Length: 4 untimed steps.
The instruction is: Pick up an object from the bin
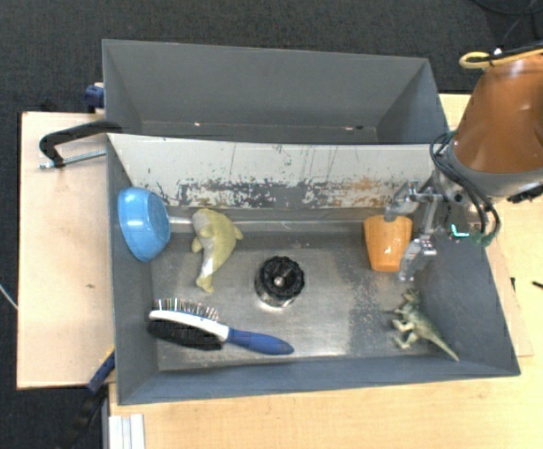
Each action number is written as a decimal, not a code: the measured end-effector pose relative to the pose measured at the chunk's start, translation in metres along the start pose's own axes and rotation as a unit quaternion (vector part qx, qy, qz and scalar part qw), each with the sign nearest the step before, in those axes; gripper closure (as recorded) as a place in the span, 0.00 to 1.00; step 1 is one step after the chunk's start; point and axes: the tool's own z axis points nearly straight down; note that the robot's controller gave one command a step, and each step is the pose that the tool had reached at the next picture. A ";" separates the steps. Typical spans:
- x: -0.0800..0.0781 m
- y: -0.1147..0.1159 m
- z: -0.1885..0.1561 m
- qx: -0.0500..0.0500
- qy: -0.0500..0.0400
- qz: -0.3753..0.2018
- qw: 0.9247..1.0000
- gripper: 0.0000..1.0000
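My gripper (414, 253) hangs at the bin's right side, just right of an orange cup (385, 242) that stands near the back wall. It is close beside the cup, and I cannot tell if it touches it. A small green toy dinosaur (416, 329) lies on the bin floor below the gripper, near the front right corner.
A black round knob-like thing (280, 281) sits mid-floor. A pale yellow-green soft toy (212, 245) lies left of it, and a blue bowl (141, 223) leans in the back left corner. A black-and-white hairbrush with a blue handle (212, 330) lies along the front.
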 end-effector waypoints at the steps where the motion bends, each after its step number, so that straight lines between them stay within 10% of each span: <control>1: -0.006 -0.002 0.098 0.000 -0.005 0.031 1.000 0.00; 2: -0.019 -0.028 0.066 0.002 -0.008 -0.035 0.999 0.00; 4: -0.032 -0.047 0.094 0.002 -0.006 -0.260 0.965 0.00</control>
